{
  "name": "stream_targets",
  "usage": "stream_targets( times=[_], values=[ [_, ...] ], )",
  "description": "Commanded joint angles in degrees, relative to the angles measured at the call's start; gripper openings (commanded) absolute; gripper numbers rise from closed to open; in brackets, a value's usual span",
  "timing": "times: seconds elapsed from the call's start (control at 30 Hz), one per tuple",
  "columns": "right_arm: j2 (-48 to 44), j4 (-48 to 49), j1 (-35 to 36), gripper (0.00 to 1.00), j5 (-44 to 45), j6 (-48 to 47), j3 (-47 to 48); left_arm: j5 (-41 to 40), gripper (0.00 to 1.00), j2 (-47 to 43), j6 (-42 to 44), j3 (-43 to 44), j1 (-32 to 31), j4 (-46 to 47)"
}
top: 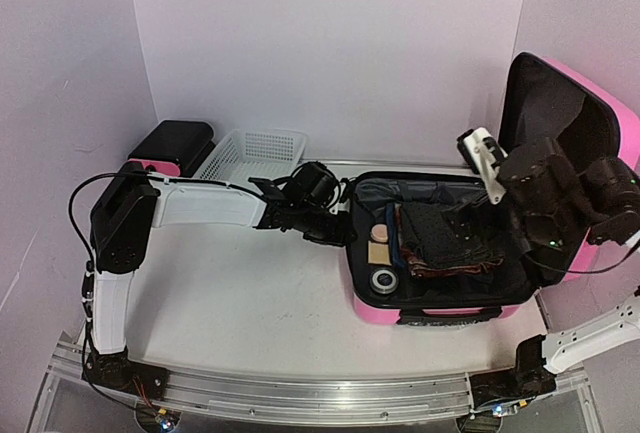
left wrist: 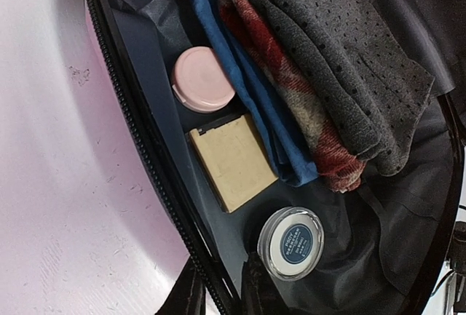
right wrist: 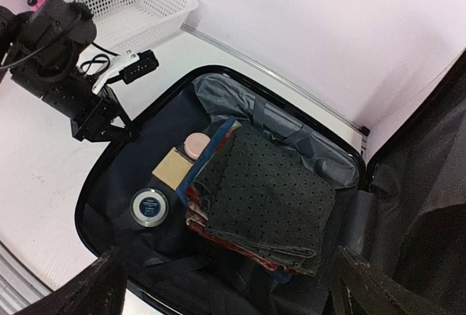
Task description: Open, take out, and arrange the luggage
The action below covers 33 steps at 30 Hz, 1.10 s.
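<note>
A plain white worktop (top: pixel 250 303) sits boxed in by pale lilac walls (top: pixel 330 43) at 9, 12 and 3 o'clock; an aluminium rail (top: pixel 300 398) edges it at 6 o'clock.

The round tin's (left wrist: pixel 290 242) blue label print is unreadable.

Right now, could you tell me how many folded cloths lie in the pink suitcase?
3, stacked: grey dotted cloth topmost, red plaid cloth beneath, blue cloth lowest; more may hide.
</note>
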Motion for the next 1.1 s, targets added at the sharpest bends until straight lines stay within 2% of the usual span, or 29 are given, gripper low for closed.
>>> stream_targets(
  times=[0.0,0.03,0.1,0.13,0.23,0.4,0.5,0.67,0.77,0.9,1.07],
  values=[
    [5.09,4.68,-0.04,0.98,4.19,2.17,0.23,0.03,0.11,-4.22,3.23,-1.86,0.62,-2.40],
    [6.43,4.72,-0.04,0.98,5.39,2.75,0.46,0.64,0.16,-4.77,3.32,-1.65,0.62,-2.41],
    [9.07,4.79,-0.39,0.98,8.02,4.13,0.64,1.43,0.38,-5.96,3.74,-1.62,0.62,-2.48],
    [10.58,4.85,-1.71,0.98,8.23,4.61,0.76,1.69,0.44,-6.95,4.11,-1.85,0.74,-2.62],
    [14.73,5.17,-8.20,0.98,1.48,5.82,1.77,2.43,0.62,-10.86,5.85,-3.41,1.45,-3.13],
    [19.85,6.91,-16.73,0.98,-7.52,3.96,3.01,4.13,0.79,-19.00,9.12,-8.33,5.99,-5.53],
    [22.11,7.54,-21.26,0.98,-12.81,2.92,3.13,5.16,0.85,-21.99,12.17,-9.71,10.40,-8.11],
    [23.16,8.94,-28.03,0.98,-18.74,-0.92,1.01,-4.05,0.88,-17.93,22.59,-2.69,15.29,-15.35],
    [23.11,9.02,-32.07,0.98,-21.63,-2.55,-0.96,-8.13,0.87,-11.28,26.96,5.58,17.37,-18.91],
    [21.95,9.35,-35.96,0.98,-24.77,-4.35,-3.57,-8.42,0.87,-0.15,29.48,19.88,20.20,-24.56],
    [21.13,9.85,-37.44,0.98,-27.47,-6.66,-5.73,-15.48,0.80,12.46,34.33,35.86,21.68,-28.48]
  ],
)
